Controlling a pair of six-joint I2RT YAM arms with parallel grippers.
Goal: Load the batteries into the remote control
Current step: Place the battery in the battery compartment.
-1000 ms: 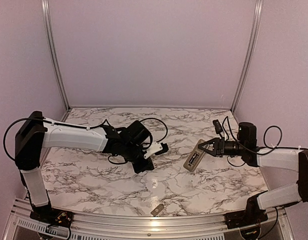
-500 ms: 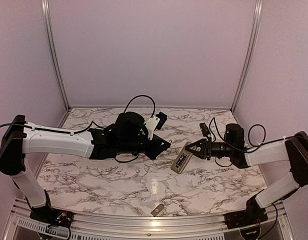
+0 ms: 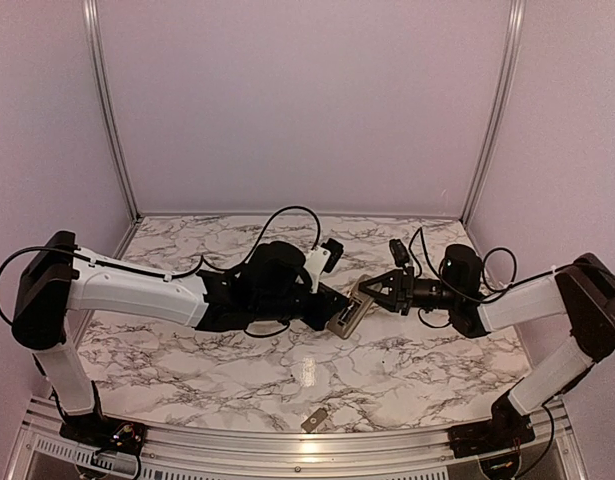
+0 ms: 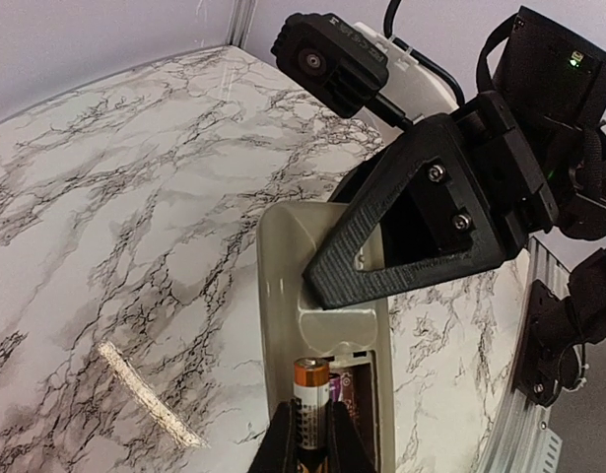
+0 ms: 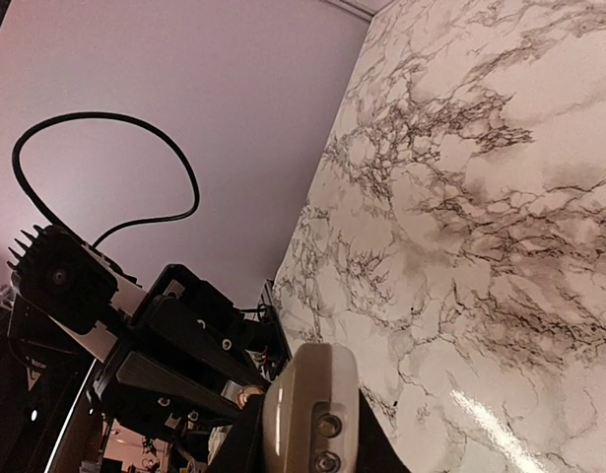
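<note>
My right gripper (image 3: 372,297) is shut on the remote control (image 3: 349,311), holding it above the table with its grey-beige back and open recess facing up. In the left wrist view the remote (image 4: 283,296) fills the middle, with one battery (image 4: 344,391) lying in the recess. My left gripper (image 4: 312,448) is shut on a second battery (image 4: 310,394), dark with a copper end, its tip over the recess. In the right wrist view the remote's end (image 5: 307,409) sits between my right gripper (image 5: 304,434).
A small flat grey cover piece (image 3: 314,418) lies near the table's front edge. Aluminium rails frame the marble table (image 3: 407,370); pink walls stand behind and at the sides. The two arms meet over the table's middle.
Both arms have moved toward each other. The right gripper has carried the remote leftward; the left gripper has come up to it, bringing the battery to the recess.
</note>
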